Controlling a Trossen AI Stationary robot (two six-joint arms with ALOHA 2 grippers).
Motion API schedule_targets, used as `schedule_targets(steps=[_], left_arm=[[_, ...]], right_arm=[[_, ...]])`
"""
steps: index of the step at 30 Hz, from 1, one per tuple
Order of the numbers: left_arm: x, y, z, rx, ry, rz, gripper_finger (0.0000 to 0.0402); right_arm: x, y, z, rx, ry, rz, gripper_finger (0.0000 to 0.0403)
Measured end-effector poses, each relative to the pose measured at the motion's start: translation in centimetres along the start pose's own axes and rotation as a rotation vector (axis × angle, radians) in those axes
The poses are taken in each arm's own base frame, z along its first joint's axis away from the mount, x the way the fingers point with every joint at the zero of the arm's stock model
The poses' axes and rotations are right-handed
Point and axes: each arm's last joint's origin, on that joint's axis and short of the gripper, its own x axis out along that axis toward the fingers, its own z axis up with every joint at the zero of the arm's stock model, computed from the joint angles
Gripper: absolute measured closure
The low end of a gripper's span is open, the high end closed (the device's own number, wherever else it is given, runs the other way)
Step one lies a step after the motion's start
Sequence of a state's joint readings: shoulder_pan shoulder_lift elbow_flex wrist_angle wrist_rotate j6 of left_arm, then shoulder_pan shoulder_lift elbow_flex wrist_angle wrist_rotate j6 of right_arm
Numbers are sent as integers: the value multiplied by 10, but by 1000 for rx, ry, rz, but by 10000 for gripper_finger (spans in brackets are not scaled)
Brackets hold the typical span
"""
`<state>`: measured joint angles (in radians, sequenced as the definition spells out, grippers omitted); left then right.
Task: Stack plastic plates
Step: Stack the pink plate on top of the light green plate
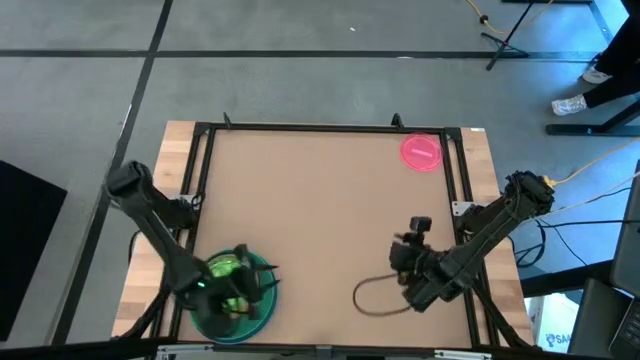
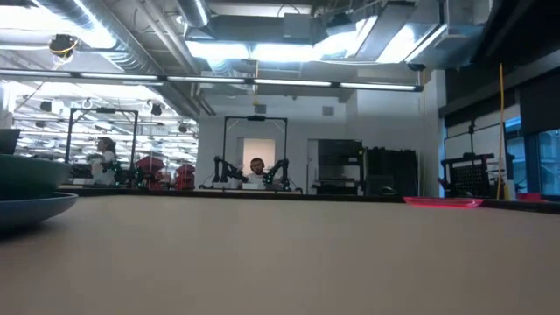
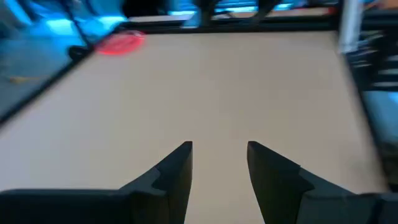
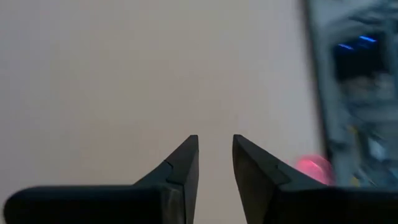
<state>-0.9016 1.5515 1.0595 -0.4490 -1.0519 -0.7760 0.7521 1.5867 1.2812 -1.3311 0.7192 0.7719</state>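
A stack of plates sits at the table's near left: a large blue plate (image 1: 262, 318) at the bottom, a green plate (image 1: 262, 268) on it, and small neon-green plates (image 1: 225, 267) on top. In the low view the blue plate (image 2: 31, 210) and the green plate (image 2: 26, 175) show at the left edge. A salmon plate does not show. One small hot-pink plate (image 1: 420, 151) (image 2: 442, 202) (image 3: 121, 43) lies flat near the far right corner. My left gripper (image 1: 250, 285) (image 3: 219, 152) hovers over the stack, open and empty. My right gripper (image 1: 414, 230) (image 4: 215, 146) is above bare table at the near right, open and empty.
A dark cable loop (image 1: 380, 296) hangs from my right arm. A black frame rail (image 1: 330, 128) borders the table. The brown tabletop (image 1: 320, 210) lies between the stack and the hot-pink plate. A person (image 2: 256, 166) is seated far behind the table.
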Motion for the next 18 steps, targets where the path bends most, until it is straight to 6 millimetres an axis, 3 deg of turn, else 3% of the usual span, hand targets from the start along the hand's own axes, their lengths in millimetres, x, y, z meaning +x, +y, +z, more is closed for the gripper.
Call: schedule_targets(steps=[5,9,12,18], left_arm=[[54,-18,-21,79,1,90,255],[85,-24,-24,84,70,-31,255],[94,-26,-19,96,81,-134,255],[90,-32,-15,145,31,-162,255]], right_arm=[[15,-26,4,72,94,-112,309],[38,-53,8,87,204,-103,309],[61,-77,-1,119,289,-57,309],[111,-133,-33,307,323,56,326]])
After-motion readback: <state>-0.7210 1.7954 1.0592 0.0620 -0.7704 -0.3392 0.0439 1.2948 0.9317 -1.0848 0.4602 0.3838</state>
